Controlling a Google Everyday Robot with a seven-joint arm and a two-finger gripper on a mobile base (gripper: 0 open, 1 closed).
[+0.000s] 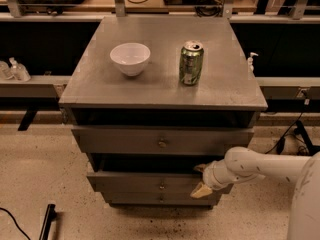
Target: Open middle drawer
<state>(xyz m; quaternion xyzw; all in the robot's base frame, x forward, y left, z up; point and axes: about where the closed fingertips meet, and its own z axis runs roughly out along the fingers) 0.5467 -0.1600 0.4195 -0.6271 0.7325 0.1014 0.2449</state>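
The grey cabinet (165,84) has three stacked drawers. The middle drawer (145,181) is a flat grey front with a small round knob (161,185), below the wider top drawer (125,140). It stands slightly out, with a dark gap above it. My gripper (200,179), on a white arm coming from the right, is at the right end of the middle drawer's front. It is open, with one fingertip (199,168) at the front's top edge and the other (200,190) at its lower edge.
A white bowl (130,58) and a green can (191,63) stand on the cabinet top. The narrow bottom drawer (150,199) sits under the middle one. Cables lie on the floor at right (287,134) and a dark bar at lower left (47,219).
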